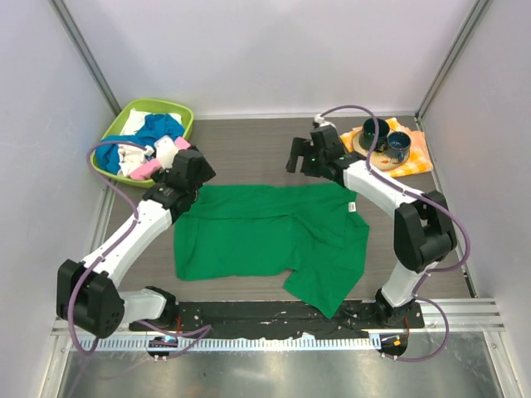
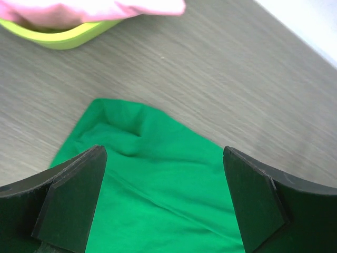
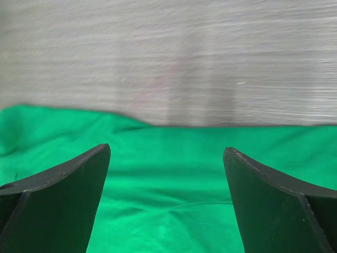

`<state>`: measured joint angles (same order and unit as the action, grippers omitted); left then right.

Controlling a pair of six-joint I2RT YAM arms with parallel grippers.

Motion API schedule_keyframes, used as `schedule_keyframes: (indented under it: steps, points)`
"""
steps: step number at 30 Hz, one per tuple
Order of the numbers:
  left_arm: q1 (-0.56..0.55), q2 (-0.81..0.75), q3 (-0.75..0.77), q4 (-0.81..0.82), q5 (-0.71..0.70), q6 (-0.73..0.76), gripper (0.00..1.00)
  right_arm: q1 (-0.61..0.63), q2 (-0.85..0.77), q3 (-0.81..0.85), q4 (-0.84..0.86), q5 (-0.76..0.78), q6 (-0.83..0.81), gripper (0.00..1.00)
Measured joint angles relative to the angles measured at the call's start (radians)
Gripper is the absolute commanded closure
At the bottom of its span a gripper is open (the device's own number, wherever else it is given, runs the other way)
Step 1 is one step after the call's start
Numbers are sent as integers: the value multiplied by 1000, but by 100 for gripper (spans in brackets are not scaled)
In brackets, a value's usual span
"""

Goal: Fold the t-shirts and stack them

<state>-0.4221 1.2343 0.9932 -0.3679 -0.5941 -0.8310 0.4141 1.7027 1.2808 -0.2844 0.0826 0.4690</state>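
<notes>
A large green t-shirt lies spread on the table, with a small white tag near its right shoulder. My left gripper is open and empty above the shirt's far left corner. My right gripper is open and empty above the shirt's far edge. Blue, white and pink t-shirts lie heaped in the lime-green basket; a pink one hangs over its rim in the left wrist view.
An orange-and-white checkered cloth at the back right carries two dark blue cups. The basket's rim is just beyond the left gripper. Grey walls close in the table on three sides.
</notes>
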Motion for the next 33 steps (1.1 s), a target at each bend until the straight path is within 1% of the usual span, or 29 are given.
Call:
schedule_keyframes:
  steps: [5, 10, 13, 16, 18, 19, 21, 26, 33]
  points:
    - [84, 81, -14, -34, 5, 2, 6, 92, 82, 21, 26, -113, 0, 8]
    - [175, 124, -48, -25, 53, -4, 9, 174, 167, 34, 46, -222, -3, 9]
    - [230, 148, -69, 0, 100, -8, 9, 211, 178, 36, 63, -253, -5, 9]
    - [266, 175, -98, 64, 144, -13, 9, 235, 178, 40, 98, -287, -5, 9]
    - [274, 192, -121, 113, 174, -19, 9, 238, 178, 40, 124, -306, -4, 9]
    - [275, 208, -145, 165, 199, -25, 10, 237, 178, 40, 133, -311, -4, 9]
    - [277, 225, -163, 201, 221, -30, 10, 235, 178, 38, 148, -317, -4, 10]
    - [283, 295, -204, 330, 286, -53, 11, 231, 178, -19, 193, -321, -4, 11]
    - [302, 330, -227, 439, 338, -74, 11, 230, 195, -74, 212, -325, -5, 12]
